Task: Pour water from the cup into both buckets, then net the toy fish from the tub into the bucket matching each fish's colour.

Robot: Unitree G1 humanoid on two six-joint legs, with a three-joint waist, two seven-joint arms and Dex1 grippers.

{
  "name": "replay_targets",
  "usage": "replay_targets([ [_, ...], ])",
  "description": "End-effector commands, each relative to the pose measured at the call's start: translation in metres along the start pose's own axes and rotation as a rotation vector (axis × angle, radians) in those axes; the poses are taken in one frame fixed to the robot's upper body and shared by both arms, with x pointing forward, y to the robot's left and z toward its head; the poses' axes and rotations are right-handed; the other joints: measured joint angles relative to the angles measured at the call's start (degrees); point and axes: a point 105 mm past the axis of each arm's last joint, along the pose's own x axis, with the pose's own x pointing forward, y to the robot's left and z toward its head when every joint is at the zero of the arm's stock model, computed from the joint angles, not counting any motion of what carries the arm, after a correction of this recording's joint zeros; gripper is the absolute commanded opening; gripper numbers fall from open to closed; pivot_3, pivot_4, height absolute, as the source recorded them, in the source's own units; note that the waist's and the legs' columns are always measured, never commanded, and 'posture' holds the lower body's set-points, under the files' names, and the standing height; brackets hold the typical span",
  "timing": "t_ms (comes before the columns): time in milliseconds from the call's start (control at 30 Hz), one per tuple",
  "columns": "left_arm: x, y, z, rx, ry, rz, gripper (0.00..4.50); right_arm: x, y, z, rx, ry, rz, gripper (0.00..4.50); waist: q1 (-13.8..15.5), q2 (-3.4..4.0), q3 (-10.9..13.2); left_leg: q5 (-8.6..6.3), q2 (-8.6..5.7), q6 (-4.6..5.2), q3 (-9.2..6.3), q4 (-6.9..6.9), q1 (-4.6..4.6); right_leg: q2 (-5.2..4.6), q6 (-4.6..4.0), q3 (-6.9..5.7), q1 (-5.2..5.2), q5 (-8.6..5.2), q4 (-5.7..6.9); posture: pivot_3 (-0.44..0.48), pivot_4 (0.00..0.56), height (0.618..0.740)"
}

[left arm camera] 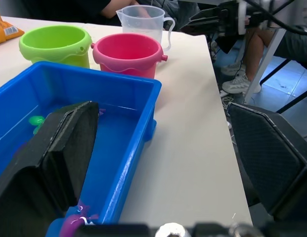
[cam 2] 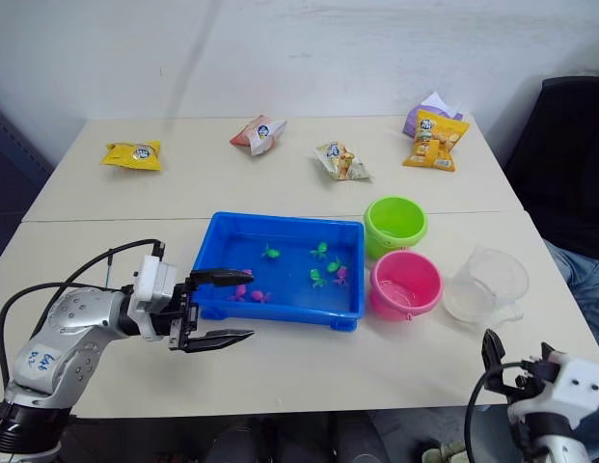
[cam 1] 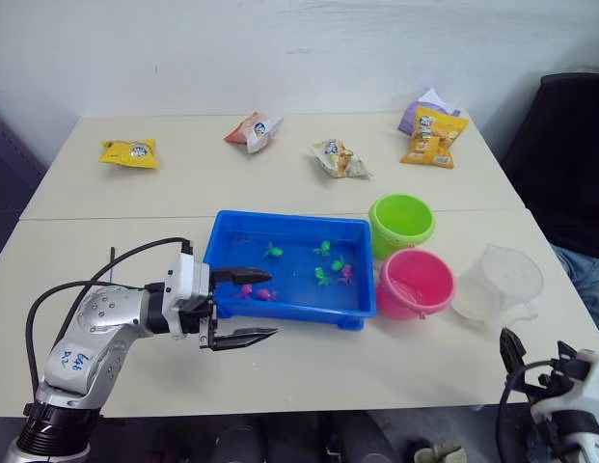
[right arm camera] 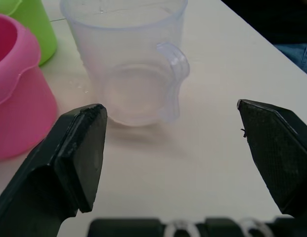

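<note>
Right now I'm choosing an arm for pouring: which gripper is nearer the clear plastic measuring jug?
Right. The right gripper sits open just before the clear plastic measuring jug; the left gripper is open beside the blue tub.

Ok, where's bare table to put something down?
Bare: the near strip in front of the tub, and the band between the tub and the snack packets. Crowded: the green bucket, pink bucket and cup bunch together on the tub's right.
</note>
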Motion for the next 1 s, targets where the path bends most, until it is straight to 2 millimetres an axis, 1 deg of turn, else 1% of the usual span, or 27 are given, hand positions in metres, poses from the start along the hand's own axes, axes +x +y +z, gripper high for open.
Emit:
replay_targets([
  [33,0.004,-0.002,0.007,0.033,-0.01,-0.005,4.47,0.013,-0.016,-0.005,-0.018,0.011,-0.066,4.5,0.04,0.0,0.0,0.01,0.0,0.0,0.0,0.01,0.0,0.0,0.01,0.0,0.0,0.01,-0.01,0.0,0.15,0.739],
  [167,0.003,-0.001,0.007,0.041,-0.007,0.007,4.47,0.022,-0.02,-0.008,0.001,0.006,-0.095,4.5,0.27,0.02,0.0,0.04,0.01,-0.04,-0.01,-0.05,0.0,0.07,0.02,0.01,-0.03,0.0,0.0,0.0,0.15,0.739],
  [300,0.003,0.003,0.008,0.053,-0.005,0.024,4.47,0.036,-0.018,-0.01,0.014,-0.016,-0.107,4.5,0.29,0.02,0.0,0.05,0.01,-0.05,-0.01,0.01,-0.01,0.08,0.05,0.04,-0.02,0.01,0.02,0.0,0.15,0.739],
  [367,0.003,0.002,0.008,0.056,-0.002,0.02,4.47,0.04,-0.02,-0.011,0.02,-0.024,-0.146,4.5,0.25,0.02,0.0,0.06,0.0,-0.04,0.03,0.0,0.0,0.07,0.08,0.09,-0.02,0.03,0.02,0.0,0.15,0.739],
  [500,0.002,0.004,0.009,0.065,0.0,0.022,4.47,0.043,-0.026,-0.01,0.029,-0.055,-0.218,4.5,0.18,0.02,0.01,0.13,0.01,-0.17,0.03,-0.02,-0.01,0.08,0.08,0.09,-0.03,0.03,0.02,0.0,0.15,0.739],
  [733,0.002,0.007,0.01,0.074,0.004,0.029,4.47,0.048,-0.022,-0.007,0.026,-0.099,-0.255,4.5,0.13,0.02,0.01,0.13,0.01,-0.18,0.05,-0.02,-0.01,0.08,0.09,0.11,-0.04,0.03,0.02,0.0,0.15,0.739],
  [833,0.002,0.008,0.011,0.078,0.006,0.031,4.47,0.049,-0.023,-0.006,0.066,-0.113,-0.288,4.5,-0.03,0.02,0.01,0.14,0.01,-0.18,0.05,-0.02,0.0,0.09,0.1,0.11,-0.04,0.03,0.02,0.0,0.15,0.739],
  [1000,0.003,0.01,0.012,0.088,0.004,0.043,4.47,0.06,-0.02,-0.004,0.11,-0.118,-0.306,4.5,-0.48,0.02,0.01,0.14,0.01,-0.19,0.05,-0.02,-0.01,0.08,0.11,0.12,-0.04,0.04,0.02,0.0,0.15,0.739],
])
